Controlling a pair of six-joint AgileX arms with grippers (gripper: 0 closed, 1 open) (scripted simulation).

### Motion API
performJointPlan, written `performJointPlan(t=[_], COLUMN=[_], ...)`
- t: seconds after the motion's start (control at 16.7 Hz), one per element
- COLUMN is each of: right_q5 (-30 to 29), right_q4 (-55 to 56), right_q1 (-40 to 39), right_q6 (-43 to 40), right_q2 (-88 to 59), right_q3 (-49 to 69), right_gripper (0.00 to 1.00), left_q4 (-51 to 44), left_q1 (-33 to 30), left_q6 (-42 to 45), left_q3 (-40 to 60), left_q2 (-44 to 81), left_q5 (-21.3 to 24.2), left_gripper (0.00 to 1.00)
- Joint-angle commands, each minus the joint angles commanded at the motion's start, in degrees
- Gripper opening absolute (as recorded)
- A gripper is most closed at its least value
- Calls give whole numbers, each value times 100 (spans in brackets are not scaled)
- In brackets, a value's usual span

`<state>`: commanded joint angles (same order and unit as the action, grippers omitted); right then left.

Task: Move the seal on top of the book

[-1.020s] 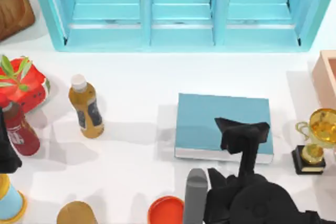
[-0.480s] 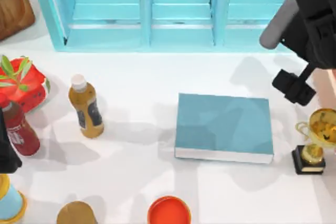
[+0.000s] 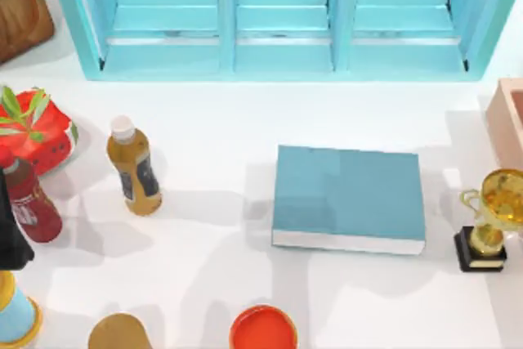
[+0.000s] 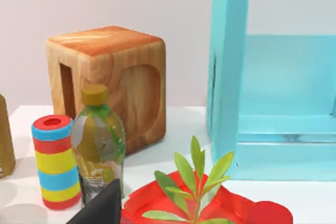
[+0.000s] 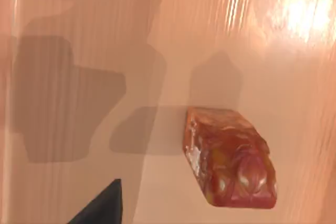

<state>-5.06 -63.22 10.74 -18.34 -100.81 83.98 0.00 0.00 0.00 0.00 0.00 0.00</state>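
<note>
The small tan-brown stone seal with a reddish carved top sits on a glossy pinkish-tan surface, seen from directly above in the right wrist view. That surface looks like the floor of the pinkish-tan tray at the table's right edge, though the seal cannot be made out in the top view. The large teal-blue hardcover book with white page edges lies flat toward the table's right half, its cover bare, its long side running parallel to the table's front edge.

The right gripper is above the seal, judging from its wrist camera; only a dark tip of it shows, so I cannot tell whether its fingers are spread or closed. The left gripper is parked at the table's left edge, near the red watermelon-patterned planter with green leaves; a dark finger tip is all that shows, so its state cannot be told either.

The seal's long axis lies diagonally in the right wrist view, so fingers closing off that line would likely catch its corners and twist it. The tray walls beside it may block a finger on descent. On the carry, the gold trophy on a black base, standing just beside the book's right end, could be knocked over.
</note>
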Motion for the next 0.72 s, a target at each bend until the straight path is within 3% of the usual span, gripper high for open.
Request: performJointPlan(t=[0.24,0.72], right_q5=[474,499], right_q4=[-712,-602], right_q1=[558,569], right_q6=[223,247], right_q2=[-480,-514], right_q3=[309,152], right_gripper=[100,100], left_q4=[0,0], left_q1=[0,0], left_q6=[0,0], left_q3=[0,0], left_q2=[0,0], left_q5=[0,0], left_gripper=[100,100])
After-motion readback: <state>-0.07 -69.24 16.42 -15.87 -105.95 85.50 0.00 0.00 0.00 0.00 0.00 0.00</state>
